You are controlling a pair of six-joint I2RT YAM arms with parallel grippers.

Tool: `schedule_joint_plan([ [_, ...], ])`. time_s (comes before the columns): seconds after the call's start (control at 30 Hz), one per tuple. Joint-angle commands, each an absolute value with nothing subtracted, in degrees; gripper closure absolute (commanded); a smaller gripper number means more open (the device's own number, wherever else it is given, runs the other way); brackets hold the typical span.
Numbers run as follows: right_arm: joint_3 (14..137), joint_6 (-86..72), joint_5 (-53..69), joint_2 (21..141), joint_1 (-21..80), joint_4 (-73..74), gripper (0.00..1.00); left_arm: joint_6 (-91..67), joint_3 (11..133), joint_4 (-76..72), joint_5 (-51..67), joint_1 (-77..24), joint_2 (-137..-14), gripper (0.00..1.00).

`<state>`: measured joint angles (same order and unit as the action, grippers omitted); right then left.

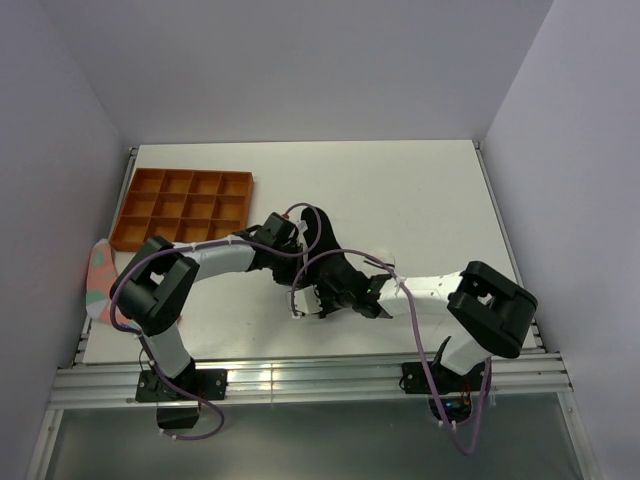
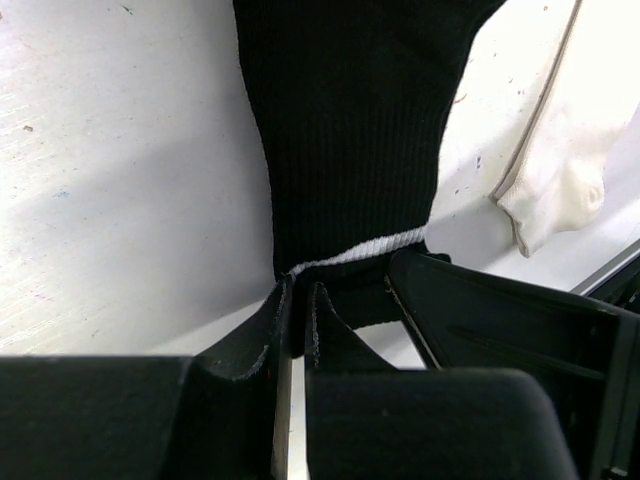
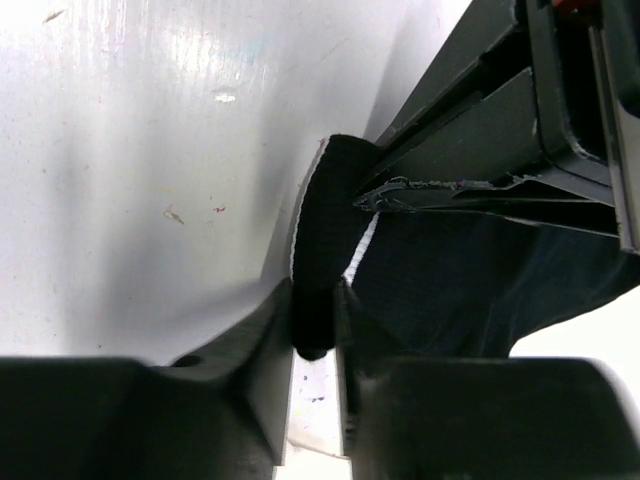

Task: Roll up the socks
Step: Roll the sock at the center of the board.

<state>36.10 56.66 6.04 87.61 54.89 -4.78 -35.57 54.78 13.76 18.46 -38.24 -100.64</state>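
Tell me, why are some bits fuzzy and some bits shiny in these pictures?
Left wrist: the black sock is sharp, ribs showing, but the left fingers, close to the lens, look dark and soft. Right wrist: light glares off the table, and the right fingers blur into black. Top view: even light, faint shadows, everything small.

— Any words, labels or numbers to read here?
— None that I can make out. The black sock [image 2: 350, 150] shows plain knit only, and the orange tray [image 1: 195, 173] on the bench [image 1: 400, 190] is too small to tell.
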Motion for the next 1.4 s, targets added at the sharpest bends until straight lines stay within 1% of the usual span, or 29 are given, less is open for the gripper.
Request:
schedule_joint_plan([
  [0.0, 37.4, 54.8, 5.1, 86.0, 55.1, -3.6, 0.79, -33.2, 54.5, 18.5, 14.3, -38.8, -101.9, 1.00],
  [0.1, 37.7, 53.1, 6.0, 85.1, 54.8, -1.8, 0.87, -34.3, 54.8, 18.2, 14.3, -38.8, -101.8, 0.99],
  [0.23, 39.4, 49.5, 9.4, 83.5, 52.9, 3.2, 0.91, -36.9, 54.1, 17.0, 13.5, -38.9, -99.8, 0.94],
  [0.4, 41.9, 46.8, 14.1, 81.8, 49.5, 9.4, 0.93, -41.9, 52.6, 14.6, 12.7, -38.8, -96.9, 0.89],
  [0.57, 44.0, 46.6, 17.4, 81.4, 45.9, 13.1, 0.94, -46.8, 50.5, 10.6, 12.0, -38.9, -94.0, 0.76],
  [0.63, 44.9, 46.4, 19.9, 82.3, 43.5, 15.4, 0.95, -47.8, 49.5, 9.3, 11.3, -38.8, -92.7, 0.68],
  [0.73, 47.9, 46.6, 23.1, 84.3, 41.0, 20.0, 0.96, -50.0, 48.3, 7.0, 10.6, -38.8, -91.4, 0.63],
  [0.97, 54.7, 46.8, 31.3, 90.5, 35.5, 30.7, 0.98, -50.9, 45.8, 1.2, 6.3, -40.0, -88.3, 0.60],
  [1.2, 63.4, 46.8, 39.8, 100.3, 29.6, 43.1, 0.98, -48.0, 38.6, -15.4, 3.1, -42.3, -84.9, 0.60],
  [1.37, 71.7, 47.8, 46.0, 107.4, 25.3, 52.0, 0.99, -42.4, 34.6, -26.6, 2.2, -43.6, -84.8, 0.59],
])
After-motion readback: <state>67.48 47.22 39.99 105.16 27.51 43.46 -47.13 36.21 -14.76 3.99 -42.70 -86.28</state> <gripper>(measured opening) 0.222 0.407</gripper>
